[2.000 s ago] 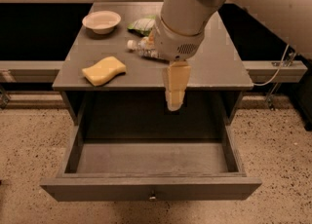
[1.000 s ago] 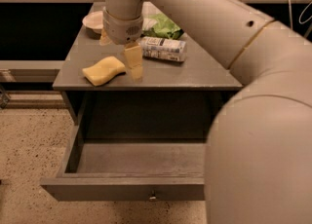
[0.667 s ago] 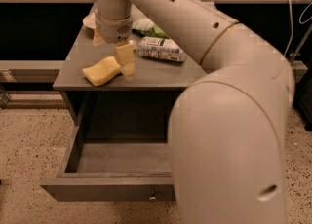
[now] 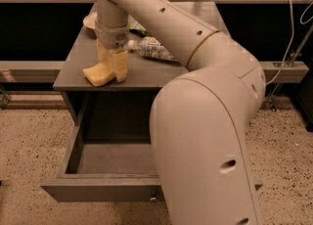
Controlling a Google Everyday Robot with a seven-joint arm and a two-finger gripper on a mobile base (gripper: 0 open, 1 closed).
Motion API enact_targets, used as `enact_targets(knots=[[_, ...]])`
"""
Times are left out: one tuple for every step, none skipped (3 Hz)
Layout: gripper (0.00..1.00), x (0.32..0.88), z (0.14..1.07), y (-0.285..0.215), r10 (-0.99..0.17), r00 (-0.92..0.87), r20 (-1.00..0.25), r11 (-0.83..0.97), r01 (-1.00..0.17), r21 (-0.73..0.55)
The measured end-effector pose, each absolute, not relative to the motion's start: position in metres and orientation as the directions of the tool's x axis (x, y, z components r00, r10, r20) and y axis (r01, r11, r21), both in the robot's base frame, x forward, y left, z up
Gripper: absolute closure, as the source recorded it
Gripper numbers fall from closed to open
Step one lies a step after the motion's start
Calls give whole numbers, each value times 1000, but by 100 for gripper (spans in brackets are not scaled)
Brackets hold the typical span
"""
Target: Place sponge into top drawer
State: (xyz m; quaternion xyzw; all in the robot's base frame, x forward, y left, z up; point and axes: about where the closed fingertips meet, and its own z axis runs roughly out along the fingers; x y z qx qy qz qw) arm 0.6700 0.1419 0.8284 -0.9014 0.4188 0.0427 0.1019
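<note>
The pale yellow sponge [image 4: 99, 75] lies on the grey cabinet top [image 4: 146, 75], near its front left edge. My gripper [image 4: 111, 61] has come down on it from above. One yellowish finger [image 4: 121, 65] stands at the sponge's right end and the other sits behind it, so the fingers are apart and straddle the sponge. The sponge still rests on the top. The top drawer [image 4: 98, 189] is pulled out wide below, and its inside [image 4: 112, 158] is bare. My arm hides the drawer's right half.
A plastic bottle [image 4: 152, 49] lies on the cabinet top right of the gripper. A white bowl [image 4: 90, 21] and a green packet [image 4: 137, 26] sit at the back. My large arm [image 4: 205, 136] fills the right foreground. The floor is speckled.
The gripper has come down over the sponge, its fingers now on both sides of it. The arm has swung nearer and covers more of the drawer.
</note>
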Motion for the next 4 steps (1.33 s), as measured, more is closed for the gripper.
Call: enact_targets(knots=[[64, 669, 832, 143, -743, 647, -170, -630, -762, -149], [85, 669, 834, 143, -743, 647, -170, -629, -763, -149], [80, 668, 835, 142, -744, 645, -171, -628, -764, -150], [80, 636, 848, 114, -767, 604, -217, -579, -797, -174]])
